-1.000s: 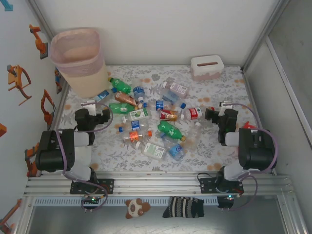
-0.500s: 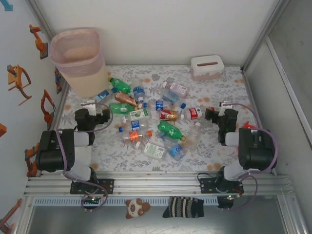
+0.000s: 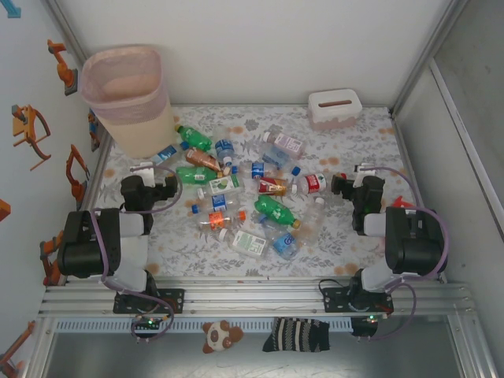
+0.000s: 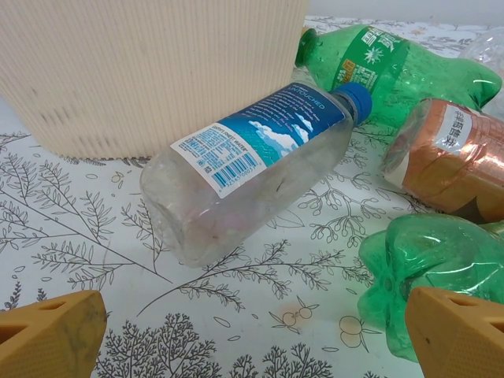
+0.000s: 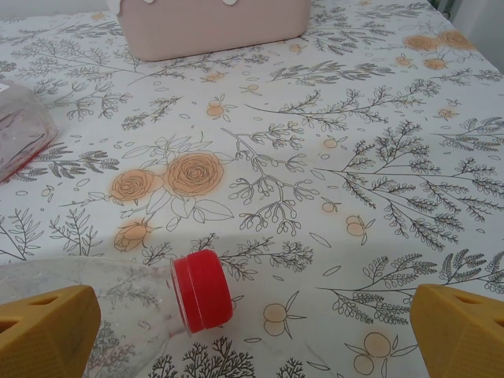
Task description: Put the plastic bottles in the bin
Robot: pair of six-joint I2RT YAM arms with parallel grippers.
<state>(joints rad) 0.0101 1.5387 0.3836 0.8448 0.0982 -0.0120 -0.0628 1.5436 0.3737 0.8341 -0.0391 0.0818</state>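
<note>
Several plastic bottles, green or clear, lie scattered on the floral table mat. The tall pale-pink bin stands upright at the far left. My left gripper is open just in front of the bin. Between and beyond its yellow fingertips lie a clear blue-labelled bottle and a green bottle's base, neither touched. The bin's ribbed wall rises right behind them. My right gripper is open at the pile's right edge. A clear red-capped bottle lies just ahead of its left finger.
A small white-pink lidded box sits at the far right. Another green bottle and an orange-labelled bottle lie right of the bin. Enclosure walls border the mat. A bare stretch of mat spreads ahead of the right gripper.
</note>
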